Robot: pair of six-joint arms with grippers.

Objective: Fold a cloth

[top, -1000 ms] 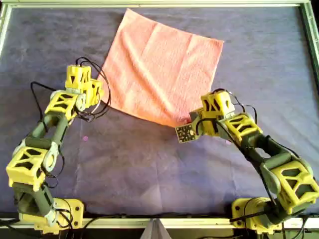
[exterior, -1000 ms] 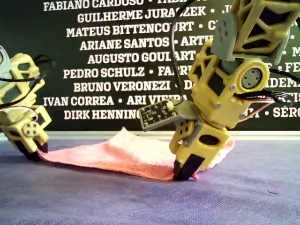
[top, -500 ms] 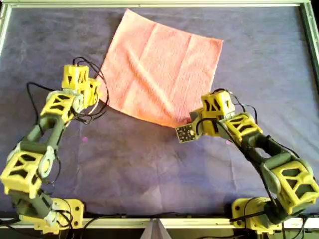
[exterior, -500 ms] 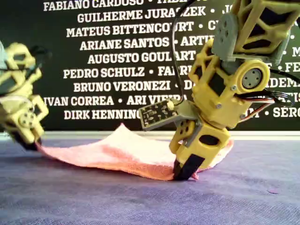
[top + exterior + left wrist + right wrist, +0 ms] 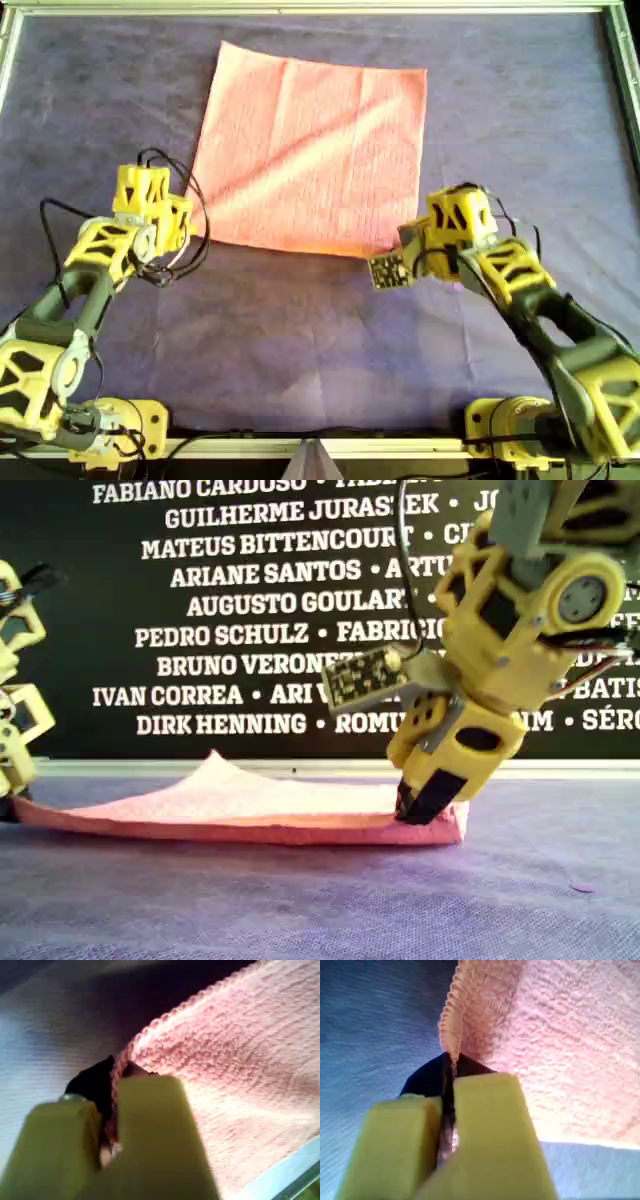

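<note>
The salmon-pink cloth lies spread on the purple-grey table covering, its edges roughly square to the table. In the overhead view one arm's gripper holds the cloth's near left corner and the other arm's gripper holds the near right corner. The wrist views do not show which arm is which. My first gripper is shut on a hemmed cloth corner. My second gripper is shut on a cloth corner too. In the exterior view the cloth lies low, with one gripper at its corner.
A metal frame borders the table on all sides. Both arm bases stand at the near edge. A black banner with white names stands behind the table. A small circuit board juts from the overhead view's right gripper.
In the overhead view the left gripper moved toward the near edge and the right one mainly to the right, both still holding their corners. The cloth turned from a tilted diamond to lie square to the table and now looks flatter and stretched.
</note>
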